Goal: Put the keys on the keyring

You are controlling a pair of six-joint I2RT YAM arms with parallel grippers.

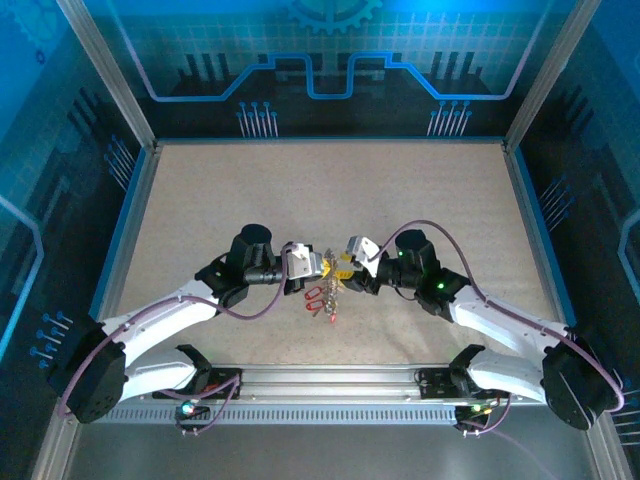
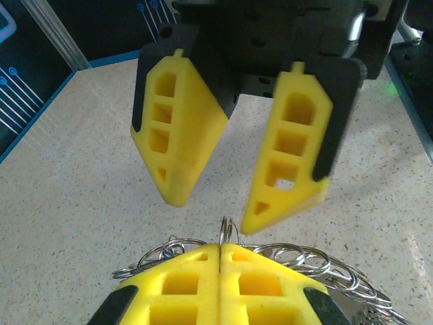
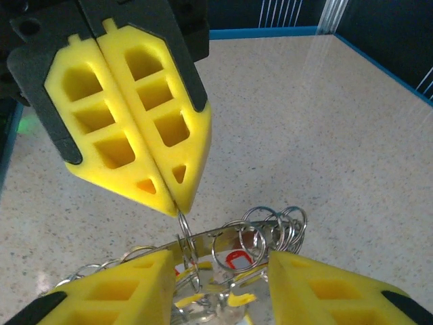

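Step in hand: presentation of the keyring to the right gripper. The left gripper (image 3: 177, 198), entering from the upper left of the right wrist view, has its yellow jaws pressed fully together on the keyring (image 3: 184, 233), a thin silvery-grey wire ring standing edge-on directly beneath the jaw tips. A bunch of further silvery split rings (image 3: 287, 223) hangs from it toward the lower centre of that view. Among them lie the keys (image 3: 240, 261), small metal keys showing one red plastic head and some yellow fragments. Whether any key is already threaded cannot be told. In the top external view the bunch sits at the centre of the frame, between the two arms, over the speckled beige worktop (image 1: 330, 200). The right gripper (image 2: 216, 210), in the upper half of the left wrist view, faces the left one with its jaws moderately apart and nothing clamped between them. The next move calls for the right gripper to stay at about the same height and close on the rings by the left jaw tips, after which the left jaws open. Fine alignment is required, since the wire is thin and the rings overlap.
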